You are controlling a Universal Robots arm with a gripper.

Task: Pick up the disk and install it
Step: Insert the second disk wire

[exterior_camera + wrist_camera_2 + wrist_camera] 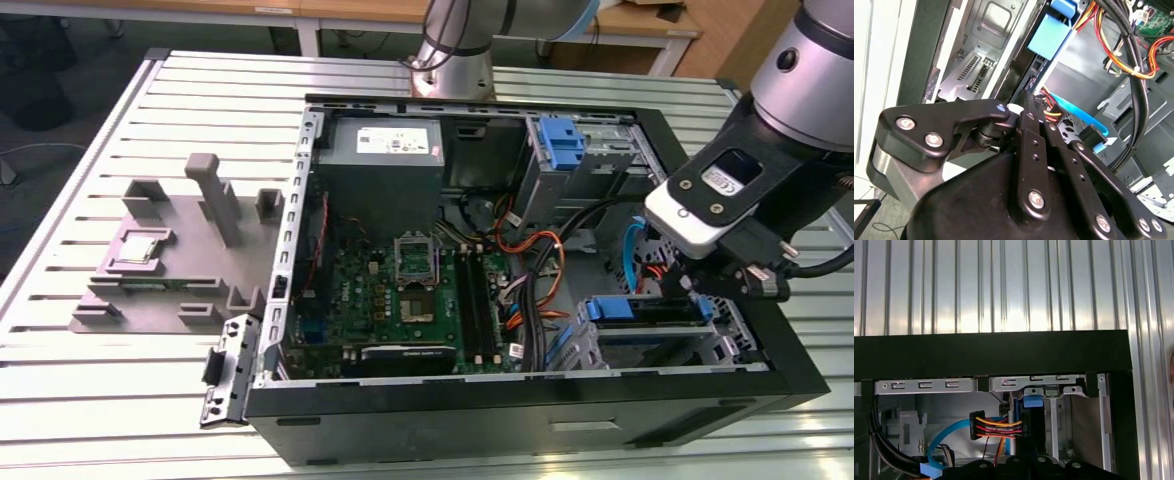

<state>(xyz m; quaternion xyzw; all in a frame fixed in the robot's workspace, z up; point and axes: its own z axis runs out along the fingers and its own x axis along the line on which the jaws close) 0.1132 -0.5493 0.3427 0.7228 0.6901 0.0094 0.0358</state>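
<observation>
Disk [646,309] sits upright in the drive bay just below the gripper [705,290]; finger state unclear; seating apparently unfinished.

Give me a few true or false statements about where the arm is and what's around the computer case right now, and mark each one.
1. The pincer is down at the drive bay on the exterior view's right. True.
2. The computer case is closed. False: its side is open.
3. A grey fixture block sits outside the case. True.
4. The blue drive bracket lies on the slatted table. False: it sits inside the case.
</observation>
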